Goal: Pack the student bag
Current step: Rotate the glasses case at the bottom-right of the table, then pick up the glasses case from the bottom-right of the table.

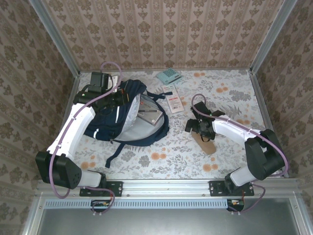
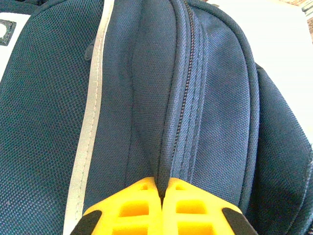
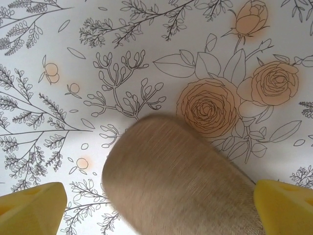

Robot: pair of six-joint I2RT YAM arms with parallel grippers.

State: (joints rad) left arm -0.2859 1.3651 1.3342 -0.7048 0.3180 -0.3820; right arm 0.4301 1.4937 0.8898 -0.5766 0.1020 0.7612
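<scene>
The student bag point(image 1: 105, 125) lies open at the left of the table, navy with a white stripe point(image 2: 90, 122) and grey lining point(image 1: 139, 133). A flat grey item point(image 1: 149, 118) rests inside it. My left gripper point(image 1: 115, 98) is at the bag's top and is shut on a fold of navy fabric beside the zipper point(image 2: 185, 107); its yellow fingers point(image 2: 132, 205) are pressed together. My right gripper point(image 1: 199, 127) stands open over a tan fabric case point(image 1: 207, 144). The case's rounded end point(image 3: 176, 181) lies between the widely spread yellow fingertips point(image 3: 29, 208).
One white packaged card lies just right of the bag's opening. A teal item point(image 1: 168, 75) sits near the back wall. The bag's dark straps point(image 1: 113, 154) trail toward the front edge. Bare floral tablecloth point(image 1: 234, 98) stretches to the right and back.
</scene>
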